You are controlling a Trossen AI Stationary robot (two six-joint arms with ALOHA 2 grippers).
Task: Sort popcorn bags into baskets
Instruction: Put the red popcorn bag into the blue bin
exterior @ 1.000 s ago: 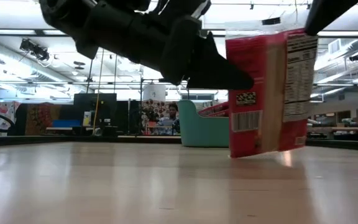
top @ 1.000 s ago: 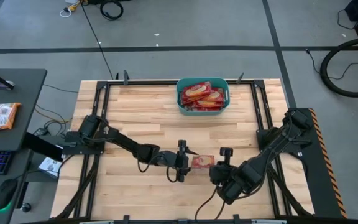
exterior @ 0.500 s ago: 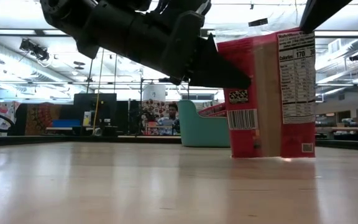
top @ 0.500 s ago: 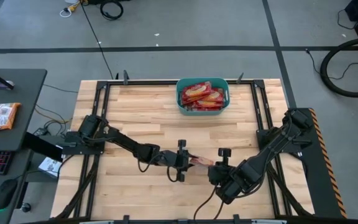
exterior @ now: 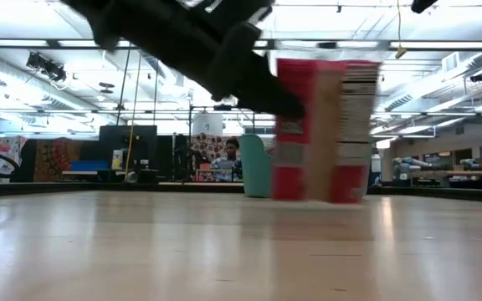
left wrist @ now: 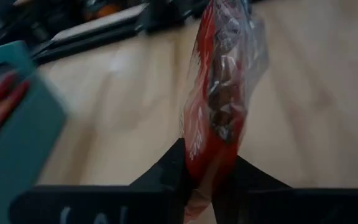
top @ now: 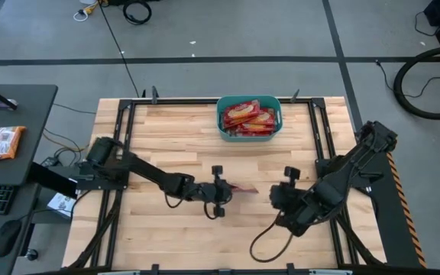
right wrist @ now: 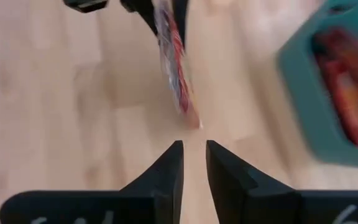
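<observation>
Wooden tabletop (top: 166,137) carried a teal-blue basket (top: 249,117) at its far edge, already filled with red popcorn bags (top: 247,117). Near the table's middle, left gripper (top: 231,189) pinched one popcorn bag (exterior: 320,132) on edge, upright with its nutrition-label back to the low camera, bottom edge at or just above the wood. Right gripper (top: 275,197) sat just beside that bag but apart from it, fingers (right wrist: 166,171) nearly pressed together around nothing.
</observation>
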